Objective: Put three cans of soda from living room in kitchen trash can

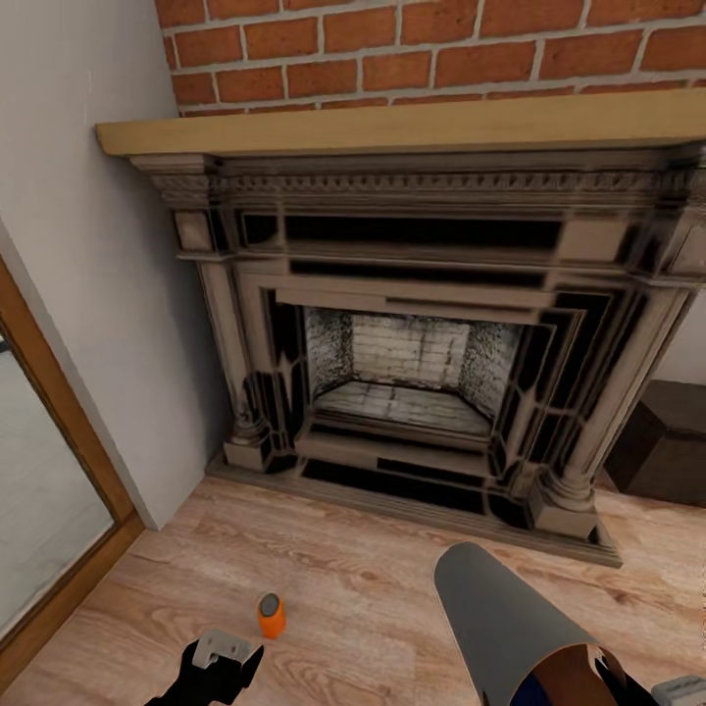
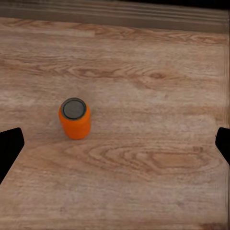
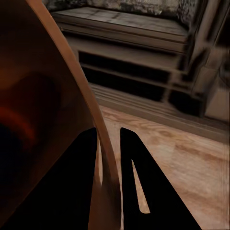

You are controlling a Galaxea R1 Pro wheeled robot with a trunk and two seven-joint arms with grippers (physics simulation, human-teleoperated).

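On the wooden floor [image 1: 353, 598] before the fireplace [image 1: 412, 324], an orange soda can [image 1: 272, 616] stands upright, just ahead of the left fingers [image 2: 9, 148], spread wide. Right fingers [image 3: 127, 187] pinch the tilted trash can's rim [image 3: 108, 182].

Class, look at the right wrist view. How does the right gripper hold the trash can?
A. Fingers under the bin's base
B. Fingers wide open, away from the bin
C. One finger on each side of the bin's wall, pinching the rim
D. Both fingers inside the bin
C: the right gripper has a dark finger on either side of the trash can wall.
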